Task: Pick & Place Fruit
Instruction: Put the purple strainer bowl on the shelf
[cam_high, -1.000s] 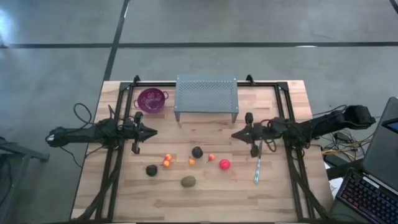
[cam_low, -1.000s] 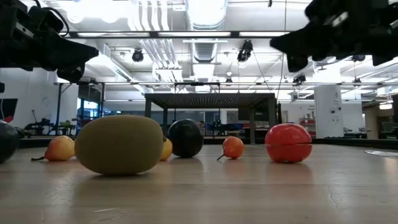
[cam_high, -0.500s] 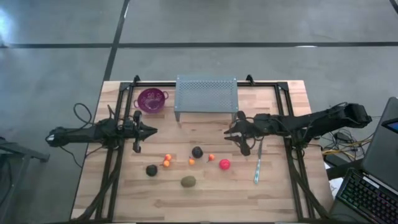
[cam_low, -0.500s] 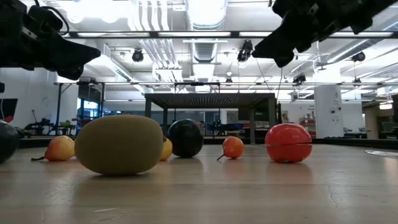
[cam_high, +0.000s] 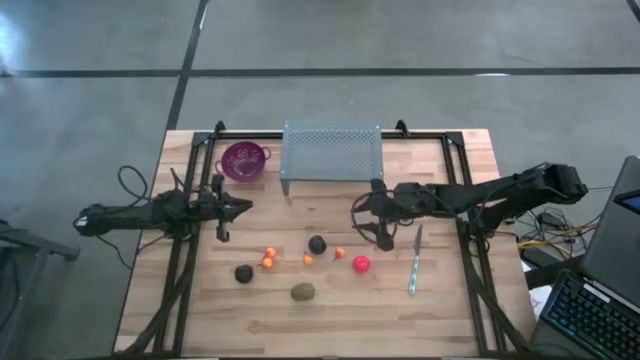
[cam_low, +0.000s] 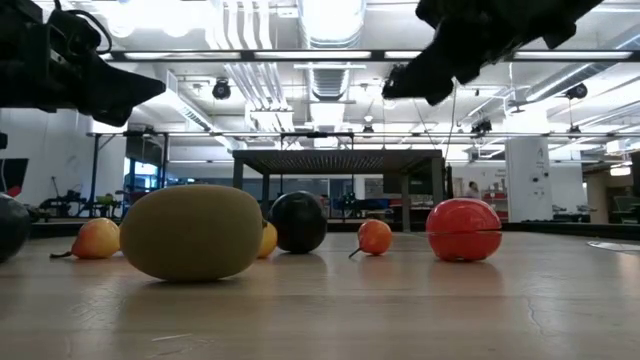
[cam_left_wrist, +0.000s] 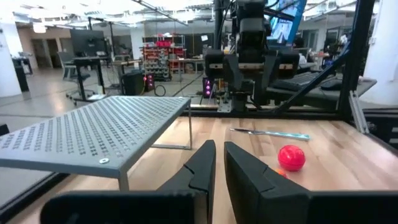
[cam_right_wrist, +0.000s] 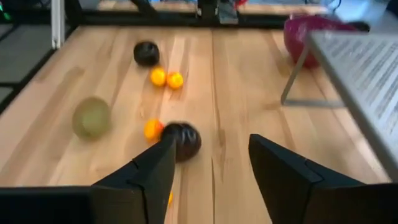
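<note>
The fruit lies loose on the wooden table: two dark balls (cam_high: 317, 244) (cam_high: 244, 273), an olive-green oval (cam_high: 303, 291), a red ball (cam_high: 361, 264) and several small orange ones (cam_high: 268, 258). My right gripper (cam_high: 356, 214) hangs open above the table's middle and tilts down. The nearer dark ball (cam_right_wrist: 181, 141) lies on the table ahead of its spread fingers (cam_right_wrist: 155, 171), and the gripper touches nothing. My left gripper (cam_high: 249, 207) waits shut and level at the table's left, and its fingers (cam_left_wrist: 205, 168) point across toward the red ball (cam_left_wrist: 291, 157).
A grey perforated rack (cam_high: 332, 155) stands at the far middle, with a purple colander bowl (cam_high: 245, 160) on its left. A knife with a teal handle (cam_high: 414, 270) lies at the right, near the red ball. A keyboard (cam_high: 590, 320) sits off the table's right edge.
My right gripper has gone from the table's right side toward its middle at about the same height. It has tipped its fingers downward and opened from shut. The fruit has not moved.
</note>
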